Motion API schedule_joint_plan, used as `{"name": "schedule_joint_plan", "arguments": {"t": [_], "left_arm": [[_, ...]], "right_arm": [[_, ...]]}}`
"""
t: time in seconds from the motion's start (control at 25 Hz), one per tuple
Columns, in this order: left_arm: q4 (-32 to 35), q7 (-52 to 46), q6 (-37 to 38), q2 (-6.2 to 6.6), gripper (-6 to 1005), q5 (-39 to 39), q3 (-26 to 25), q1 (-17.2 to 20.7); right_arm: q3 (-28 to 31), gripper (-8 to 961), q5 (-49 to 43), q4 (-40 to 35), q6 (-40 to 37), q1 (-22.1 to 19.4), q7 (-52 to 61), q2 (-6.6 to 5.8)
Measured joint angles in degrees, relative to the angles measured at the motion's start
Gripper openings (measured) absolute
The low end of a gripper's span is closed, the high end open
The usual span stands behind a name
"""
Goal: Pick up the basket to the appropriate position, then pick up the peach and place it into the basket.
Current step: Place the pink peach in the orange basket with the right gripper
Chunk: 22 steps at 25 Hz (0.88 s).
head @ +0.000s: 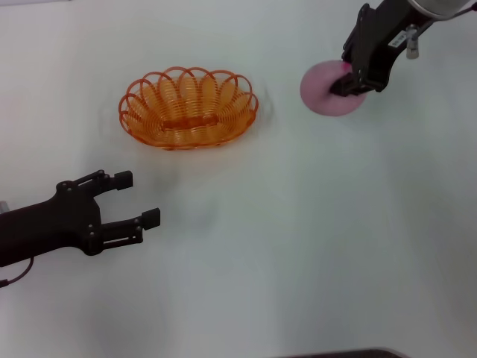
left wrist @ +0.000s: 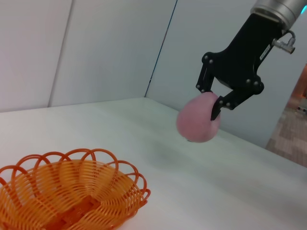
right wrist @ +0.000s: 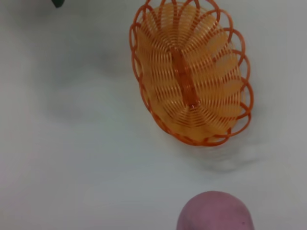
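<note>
Right gripper (head: 349,80) pinches the smooth, round pink peach (head: 326,91) aloft — beside the looped-wire orange basket (head: 188,108); left gripper (head: 138,198) spread, idle.

Basket (head: 188,108): one, orange looped wire, far left of centre on the bench (head: 298,246).
Peach (head: 326,91): one, pale pink, far right.
Right gripper (head: 349,80): one, black, jaws closed on the peach.
Left gripper (head: 138,198): one, black, near left, jaws apart.
</note>
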Motion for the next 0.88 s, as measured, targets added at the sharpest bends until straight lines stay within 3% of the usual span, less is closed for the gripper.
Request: {"name": "schedule_joint_plan", "arguments": {"t": [0.52, 0.88], "left_arm": [[-0.15, 0.02, -0.53, 0.0, 891, 0.06, -0.07, -0.28], [-0.35, -0.03, -0.81, 0.0, 892, -0.06, -0.01, -0.36]], "right_arm": [[-0.48, 229, 5.74, 3.87, 5.33, -0.45, -0.31, 0.28], [-0.93, 229, 17.2, 19.22, 20.97, -0.66, -5.49, 0.53]]}}
